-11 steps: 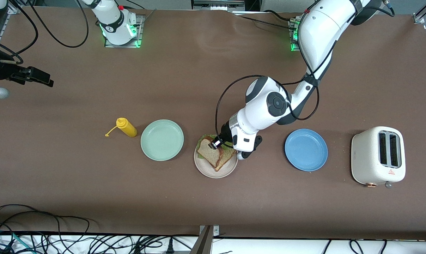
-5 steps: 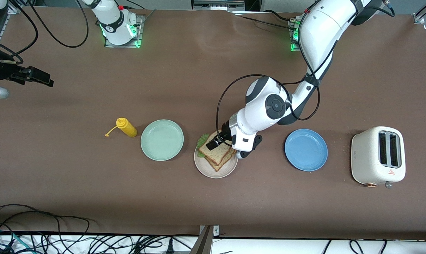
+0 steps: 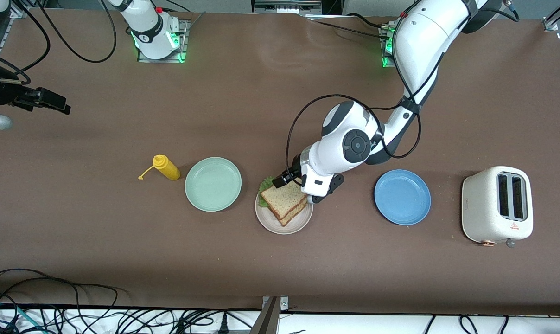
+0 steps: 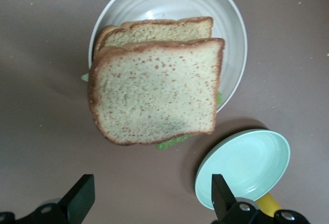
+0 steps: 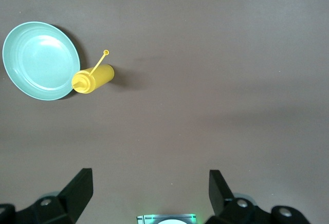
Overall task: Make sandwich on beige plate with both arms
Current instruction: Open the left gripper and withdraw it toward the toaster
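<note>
The sandwich [image 3: 283,202] lies on the beige plate [image 3: 284,229]: two bread slices stacked, with green lettuce [image 3: 263,187] peeking out at the edge. In the left wrist view the top slice of the sandwich [image 4: 154,95] covers most of the beige plate [image 4: 232,44]. My left gripper [image 3: 282,178] hangs open well above the sandwich's edge, holding nothing. My right gripper [image 3: 57,104] waits high at the right arm's end of the table, open and empty [image 5: 149,193].
A mint-green plate [image 3: 213,184] and a yellow mustard bottle [image 3: 167,168] lie toward the right arm's end. A blue plate [image 3: 402,196] and a cream toaster [image 3: 497,204] stand toward the left arm's end. Cables [image 3: 76,315] run along the table's near edge.
My left gripper opened and let go of the top bread slice, which now lies flat on the stack. The gripper has drawn back toward the plate's edge. The right arm has not moved.
</note>
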